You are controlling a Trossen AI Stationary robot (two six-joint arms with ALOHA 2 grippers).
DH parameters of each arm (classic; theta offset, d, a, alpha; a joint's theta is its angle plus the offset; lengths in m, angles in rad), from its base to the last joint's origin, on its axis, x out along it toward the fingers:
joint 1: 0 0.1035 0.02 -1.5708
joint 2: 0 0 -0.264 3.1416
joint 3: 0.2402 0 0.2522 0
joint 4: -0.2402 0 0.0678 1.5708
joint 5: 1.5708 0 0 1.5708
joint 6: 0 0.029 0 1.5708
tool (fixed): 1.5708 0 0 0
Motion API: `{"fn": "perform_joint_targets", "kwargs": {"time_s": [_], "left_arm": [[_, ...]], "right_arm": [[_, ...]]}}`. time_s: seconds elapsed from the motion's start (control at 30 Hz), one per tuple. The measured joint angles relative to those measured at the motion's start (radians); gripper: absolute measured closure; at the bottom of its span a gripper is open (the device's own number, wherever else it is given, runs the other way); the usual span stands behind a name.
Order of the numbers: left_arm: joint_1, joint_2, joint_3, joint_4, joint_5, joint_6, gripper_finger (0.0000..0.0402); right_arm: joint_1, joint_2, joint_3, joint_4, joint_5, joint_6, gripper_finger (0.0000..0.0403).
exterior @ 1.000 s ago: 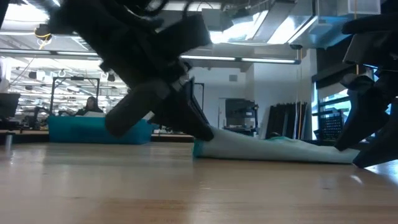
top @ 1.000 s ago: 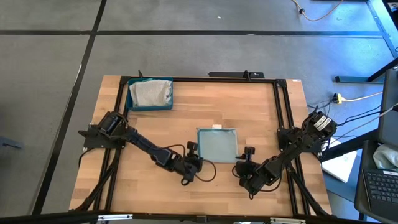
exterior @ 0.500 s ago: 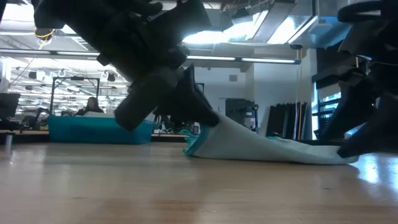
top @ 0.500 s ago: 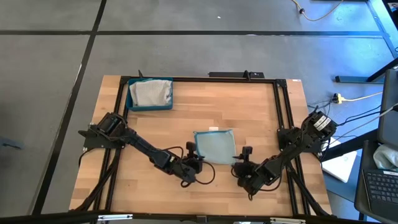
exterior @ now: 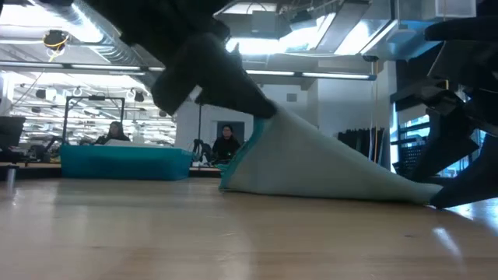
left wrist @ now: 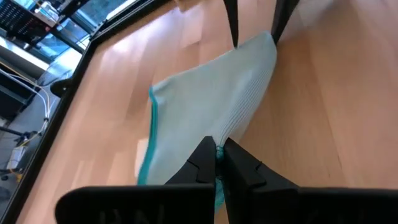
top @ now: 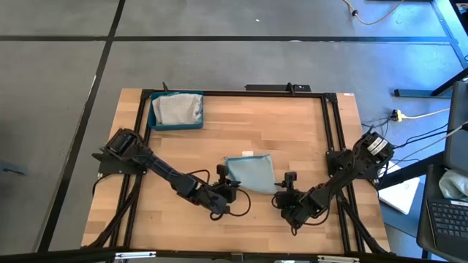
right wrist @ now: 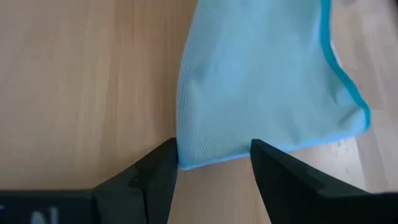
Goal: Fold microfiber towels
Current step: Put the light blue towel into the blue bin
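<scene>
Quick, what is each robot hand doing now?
Left hand: shut on the pale blue towel, lifting its corner.
Right hand: open, around the towel's other corner.

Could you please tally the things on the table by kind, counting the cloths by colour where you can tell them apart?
Pale blue towel, a corner pinched by the left gripper: 1
Grey towel, in the tray; any others beneath are hidden: 1
Tray: 1
Grippers, including the right gripper at the blue towel's other near corner: 2
Total: 5
</scene>
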Motion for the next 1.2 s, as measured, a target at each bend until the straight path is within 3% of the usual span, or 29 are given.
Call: {"fn": "perform_joint_targets", "kwargs": {"time_s": [0.17, 0.4, 0.8, 0.93, 1.03, 1.13, 1.2], "left_arm": [[0.003, -0.03, 0.0, -0.002, -0.013, 0.007, 0.0401], [0.019, -0.036, 0.0, -0.002, -0.031, 0.031, 0.0401], [0.001, -0.106, -0.001, -0.009, -0.066, 0.062, 0.0401], [-0.005, -0.142, -0.001, -0.046, -0.079, 0.046, 0.0401], [-0.003, -0.142, -0.001, -0.078, -0.073, 0.034, 0.0401], [-0.003, -0.142, -0.001, -0.125, -0.078, 0.021, 0.0402], [-0.007, -0.142, -0.001, -0.178, -0.115, 0.021, 0.0402]], "right_arm": [[-0.002, 0.031, -0.001, 0.082, 0.051, 0.0, 0.0199], [-0.002, 0.033, 0.0, 0.323, 0.05, -0.046, 0.0199], [-0.033, 0.121, 0.003, 0.317, 0.093, -0.015, 0.0202], [-0.011, 0.131, 0.013, 0.312, 0.169, -0.012, 0.0244], [0.004, 0.132, 0.044, 0.3, 0.25, -0.1, 0.0311], [0.004, 0.132, 0.087, 0.281, 0.256, -0.171, 0.0383], [-0.002, 0.132, 0.115, 0.265, 0.275, -0.224, 0.0388]]}}
